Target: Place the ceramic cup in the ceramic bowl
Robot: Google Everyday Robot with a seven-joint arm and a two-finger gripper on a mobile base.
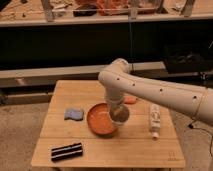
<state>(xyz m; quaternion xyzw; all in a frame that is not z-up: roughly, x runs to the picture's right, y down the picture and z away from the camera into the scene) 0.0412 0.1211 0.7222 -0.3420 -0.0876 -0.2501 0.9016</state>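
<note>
At the front of the table (125, 150) lies a black block (67, 151). Behind it sits the bowl (99, 121), with a blue sponge (73, 114) on one side and a white bottle (155, 120) lying on the other. The gripper (118, 111) hangs over the bowl's bottle-side rim with its fingers clamped on the cup (120, 118), and an orange item (131, 100) lies farther back.

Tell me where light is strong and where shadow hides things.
Camera view: the table is evenly lit and the ceramic bowl has a soft sheen, no hard glare. Same view: the space under the back shelf is nearly black. Same view: the gripper, shut on the ceramic cup at the bowl's rim, is shaded by the arm.
</note>
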